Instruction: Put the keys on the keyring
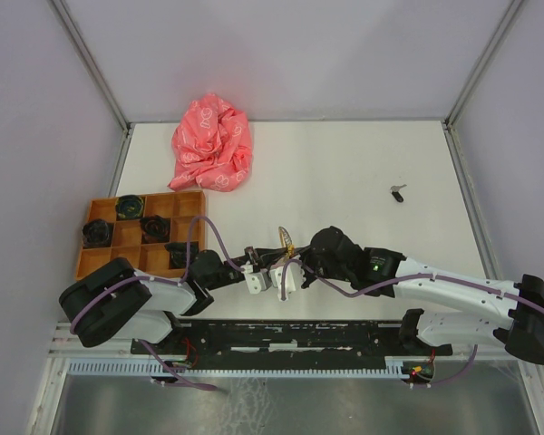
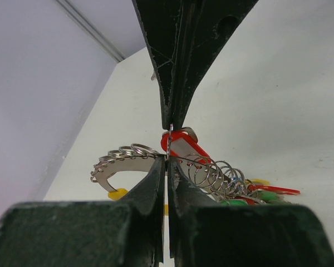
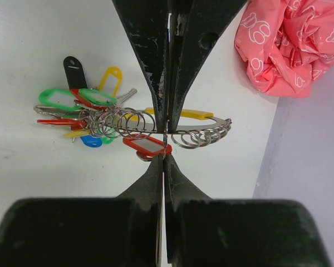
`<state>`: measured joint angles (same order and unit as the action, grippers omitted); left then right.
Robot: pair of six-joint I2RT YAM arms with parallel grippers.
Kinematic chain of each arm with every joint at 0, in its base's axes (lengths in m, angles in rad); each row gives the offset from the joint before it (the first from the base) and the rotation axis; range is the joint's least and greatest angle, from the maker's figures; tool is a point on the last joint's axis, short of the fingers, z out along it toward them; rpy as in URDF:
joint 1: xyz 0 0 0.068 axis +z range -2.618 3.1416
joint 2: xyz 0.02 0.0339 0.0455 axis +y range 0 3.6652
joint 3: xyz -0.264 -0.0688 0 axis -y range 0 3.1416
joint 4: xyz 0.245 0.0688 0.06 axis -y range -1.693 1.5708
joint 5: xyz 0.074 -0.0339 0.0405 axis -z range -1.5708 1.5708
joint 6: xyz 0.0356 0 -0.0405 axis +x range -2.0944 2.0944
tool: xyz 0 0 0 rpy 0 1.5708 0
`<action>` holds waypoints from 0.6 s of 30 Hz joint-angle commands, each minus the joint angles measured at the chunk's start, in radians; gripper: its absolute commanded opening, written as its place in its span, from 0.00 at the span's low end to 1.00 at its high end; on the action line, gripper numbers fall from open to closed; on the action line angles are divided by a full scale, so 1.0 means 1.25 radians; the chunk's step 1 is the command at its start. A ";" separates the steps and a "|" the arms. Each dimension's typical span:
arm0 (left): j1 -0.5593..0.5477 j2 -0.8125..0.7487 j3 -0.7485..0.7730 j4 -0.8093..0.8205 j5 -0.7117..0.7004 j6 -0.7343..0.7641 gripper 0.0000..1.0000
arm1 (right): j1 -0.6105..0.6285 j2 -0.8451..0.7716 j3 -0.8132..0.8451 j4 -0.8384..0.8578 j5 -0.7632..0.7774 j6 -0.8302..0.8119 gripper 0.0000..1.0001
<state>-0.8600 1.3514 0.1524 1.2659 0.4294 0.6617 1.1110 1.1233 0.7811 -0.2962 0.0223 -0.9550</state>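
Left gripper (image 2: 167,162) and right gripper (image 3: 164,158) meet tip to tip above the table (image 1: 344,163), just in front of the arm bases. On both I see the jaws pressed together, and each pinches from its own side the same small ring (image 2: 170,136), a thin wire that I see only edge-on between the two tips.

The red key (image 3: 147,146) hangs directly at this pinched point, touching the tips. I cannot tell if it is already threaded on the wire. The black key (image 1: 398,191) lies alone on the table, well apart, far out to the right.

Just behind the tips is the keyring (image 2: 128,164), a flat metal bar carrying a row of wire loops. A crowd of coloured tags (image 3: 58,99) is bunched at one end of it, and these loops and tags press close around the place where I work.

Further out, an orange tray (image 1: 127,240) with black parts (image 1: 98,233) stands to the left. A crumpled pink bag (image 1: 211,145) lies at the far edge.
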 commanded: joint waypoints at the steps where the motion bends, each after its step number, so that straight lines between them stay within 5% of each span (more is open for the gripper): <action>1: -0.005 -0.004 0.030 0.088 0.034 -0.024 0.03 | 0.012 0.004 0.026 0.051 -0.045 0.012 0.01; 18: -0.012 -0.002 0.028 0.104 0.046 -0.024 0.03 | 0.014 0.005 0.028 0.082 -0.073 0.013 0.01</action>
<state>-0.8600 1.3514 0.1524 1.2633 0.4294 0.6525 1.1110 1.1275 0.7811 -0.2924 0.0174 -0.9546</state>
